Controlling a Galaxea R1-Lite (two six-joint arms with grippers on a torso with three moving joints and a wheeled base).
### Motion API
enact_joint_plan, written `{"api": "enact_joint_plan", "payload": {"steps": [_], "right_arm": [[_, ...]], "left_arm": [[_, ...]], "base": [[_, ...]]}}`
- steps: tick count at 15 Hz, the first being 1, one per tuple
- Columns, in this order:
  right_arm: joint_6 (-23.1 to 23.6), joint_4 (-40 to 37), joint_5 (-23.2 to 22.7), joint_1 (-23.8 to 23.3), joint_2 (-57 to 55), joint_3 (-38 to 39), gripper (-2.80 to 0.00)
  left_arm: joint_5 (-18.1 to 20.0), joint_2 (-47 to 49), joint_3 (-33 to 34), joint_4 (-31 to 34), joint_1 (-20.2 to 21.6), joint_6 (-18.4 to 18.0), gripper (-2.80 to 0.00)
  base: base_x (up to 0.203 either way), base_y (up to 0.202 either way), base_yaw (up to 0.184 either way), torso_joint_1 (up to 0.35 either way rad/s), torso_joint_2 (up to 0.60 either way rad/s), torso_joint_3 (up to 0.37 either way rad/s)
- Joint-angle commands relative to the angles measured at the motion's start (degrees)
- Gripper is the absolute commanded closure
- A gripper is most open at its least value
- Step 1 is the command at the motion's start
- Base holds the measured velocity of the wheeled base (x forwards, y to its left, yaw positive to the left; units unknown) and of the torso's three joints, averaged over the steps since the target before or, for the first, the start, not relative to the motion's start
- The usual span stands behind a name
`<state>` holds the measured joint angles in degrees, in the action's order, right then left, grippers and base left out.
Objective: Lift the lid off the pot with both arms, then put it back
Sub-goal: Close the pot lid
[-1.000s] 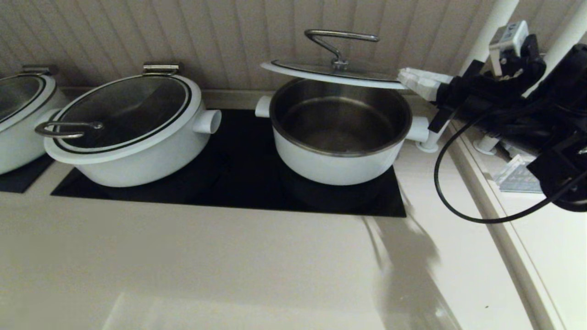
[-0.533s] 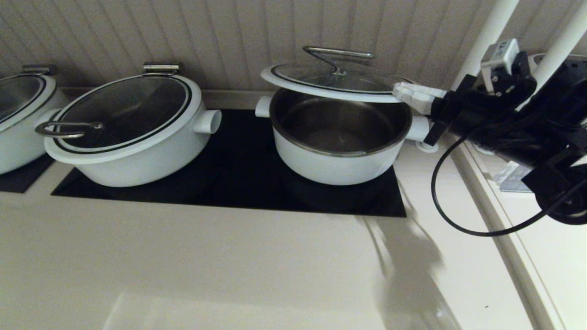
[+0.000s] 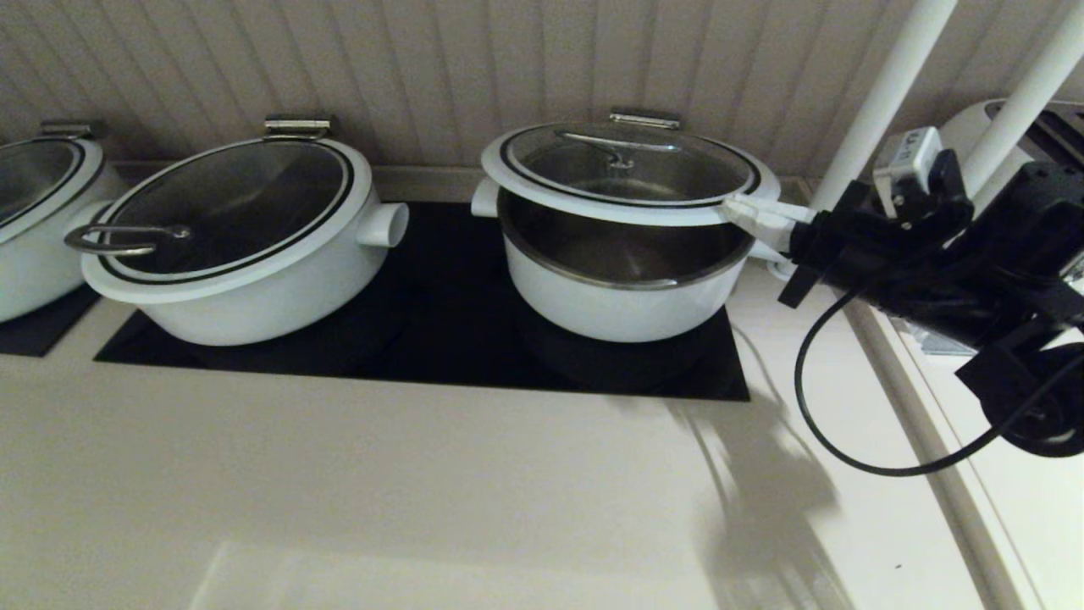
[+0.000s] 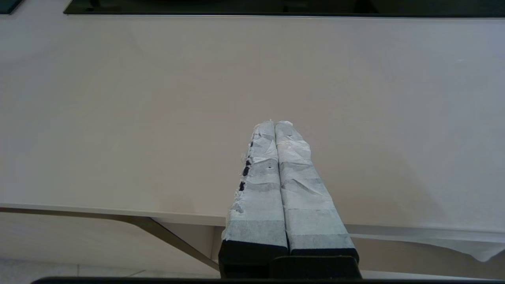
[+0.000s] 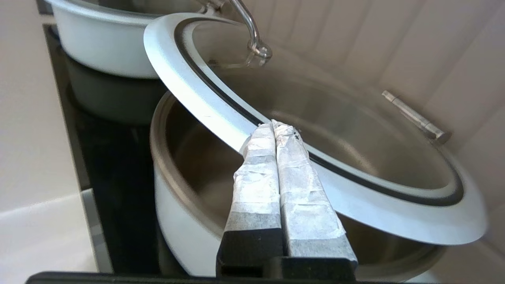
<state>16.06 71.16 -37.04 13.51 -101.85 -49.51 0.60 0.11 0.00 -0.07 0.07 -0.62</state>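
— Lid (image 3: pixel 628 174) position?
— Tilted over the pot (image 3: pixel 625 280): far edge down by the wall, near edge raised, so steel lining shows in the gap beneath. Its bent bar handle (image 3: pixel 616 148) sits at the centre.
— What carries it?
— The right end effector (image 3: pixel 750 213), its cloth-wrapped fingers (image 5: pixel 276 157) pressed narrow together at the lid's white rim on the right side.
— And the left end effector (image 4: pixel 275 125)?
— Fingers closed flat against each other, holding nothing, above the bare pale desk (image 4: pixel 118 110), well apart from the pot.
— Anything else?
— A wider white pot (image 3: pixel 246 246) with its own lid stands to the left on the black cooktop (image 3: pixel 440 339).
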Motion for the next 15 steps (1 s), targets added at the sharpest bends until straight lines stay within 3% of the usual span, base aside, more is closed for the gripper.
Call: {"api": "enact_joint_plan", "payload": {"steps": [1, 15], "right_arm": [[0.11, 0.39, -0.23, 0.03, -1.06, 0.47, 0.0], [0.05, 1.45, 0.74, 0.03, -8.56, -0.4, 0.0]], "left_arm": [[0.02, -0.02, 0.0, -0.01, 0.01, 0.01, 0.0], [0.02, -0.02, 0.0, -0.01, 0.01, 0.01, 0.0]], "base": [[0.0, 0.0, 0.0, 0.0, 0.0, 0.0], [0.0, 0.0, 0.0, 0.0, 0.0, 0.0]]}}
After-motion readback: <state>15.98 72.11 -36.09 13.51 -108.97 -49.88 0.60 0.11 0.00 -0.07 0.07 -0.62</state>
